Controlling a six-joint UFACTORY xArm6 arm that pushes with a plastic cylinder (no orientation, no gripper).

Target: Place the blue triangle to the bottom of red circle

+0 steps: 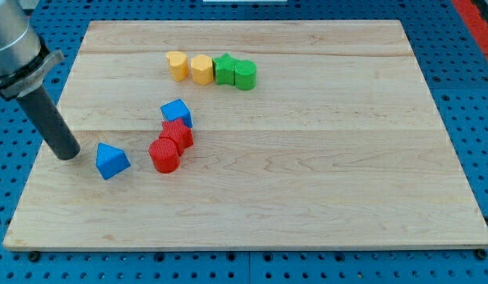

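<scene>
The blue triangle (111,161) lies on the wooden board at the view's left. The red circle (164,155) sits a short way to its right, with a small gap between them. My tip (69,153) rests on the board just left of the blue triangle, close to it but apart. A second red block (178,133) touches the red circle at its upper right, and a blue cube-like block (177,113) sits just above that.
A row of blocks stands near the view's top: a yellow block (177,65), a yellow hexagon-like block (201,69), a green star-like block (224,69) and a green round block (245,75). The board's left edge (40,158) is close to my tip.
</scene>
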